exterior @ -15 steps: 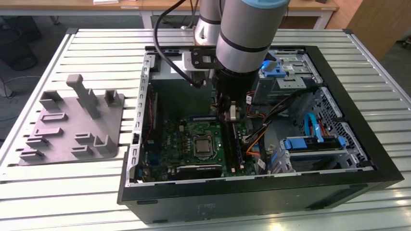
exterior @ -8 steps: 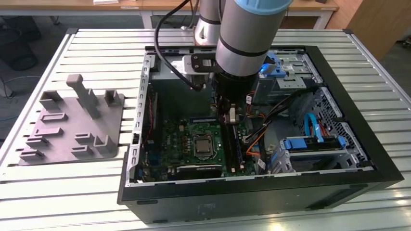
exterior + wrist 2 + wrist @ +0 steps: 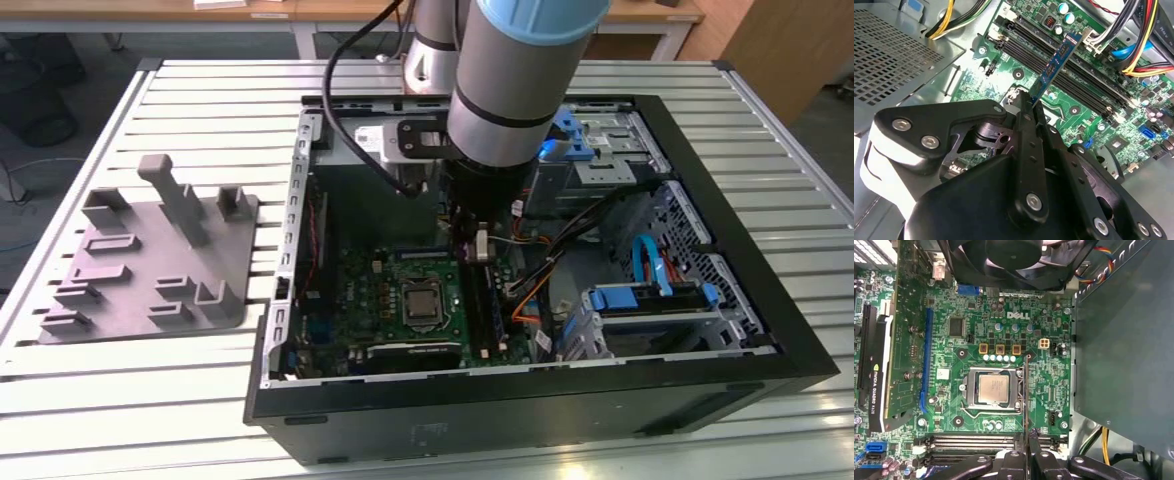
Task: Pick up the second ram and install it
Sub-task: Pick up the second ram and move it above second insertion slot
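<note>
Second wrist view | jaws clenched on one end of the second ram [image 3: 1053, 69] | stick juts out ahead of the jaws, tilted over the black memory slots [image 3: 1024, 47]; cannot tell whether it touches them | first wrist view: second ram [image 3: 1027, 390] edge-on, just beside the processor socket [image 3: 991, 390] | exterior view: jaws down inside the open computer case [image 3: 534, 420]

Slatted table [image 3: 200, 90]: computer case [image 3: 467, 425], grey fixture [image 3: 134, 255].
</note>
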`<state>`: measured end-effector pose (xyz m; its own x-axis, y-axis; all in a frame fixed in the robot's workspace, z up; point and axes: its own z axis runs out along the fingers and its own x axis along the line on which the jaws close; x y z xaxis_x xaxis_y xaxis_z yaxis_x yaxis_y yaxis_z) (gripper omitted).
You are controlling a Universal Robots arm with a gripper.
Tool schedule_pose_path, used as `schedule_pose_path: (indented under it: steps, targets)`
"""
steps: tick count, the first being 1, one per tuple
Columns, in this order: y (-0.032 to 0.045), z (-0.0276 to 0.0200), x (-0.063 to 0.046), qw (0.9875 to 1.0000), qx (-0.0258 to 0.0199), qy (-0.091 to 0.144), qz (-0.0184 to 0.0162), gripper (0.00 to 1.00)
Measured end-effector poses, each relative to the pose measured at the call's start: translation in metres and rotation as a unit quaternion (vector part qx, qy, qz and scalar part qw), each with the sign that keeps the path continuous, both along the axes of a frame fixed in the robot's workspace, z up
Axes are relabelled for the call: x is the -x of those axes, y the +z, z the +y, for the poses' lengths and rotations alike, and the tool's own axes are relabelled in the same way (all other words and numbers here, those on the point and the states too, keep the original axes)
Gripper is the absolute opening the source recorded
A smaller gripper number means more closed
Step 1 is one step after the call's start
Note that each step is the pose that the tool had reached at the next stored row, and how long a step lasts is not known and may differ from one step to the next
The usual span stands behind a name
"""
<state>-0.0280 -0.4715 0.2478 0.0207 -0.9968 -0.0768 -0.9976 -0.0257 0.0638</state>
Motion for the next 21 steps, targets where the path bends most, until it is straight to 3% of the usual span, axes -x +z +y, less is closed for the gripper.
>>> schedule_pose_path:
  steps: [9,15,21]
  targets:
    - [-0.0060,-0.0038,0.000,1.0000,-0.0001,0.000,-0.0002,0.14]
    - [0.0076,-0.0040,0.000,1.0000,0.0000,0.000,-0.0014,0.14]
    - [0.0082,-0.0045,0.000,1.0000,0.0010,0.000,-0.0016,0.14]
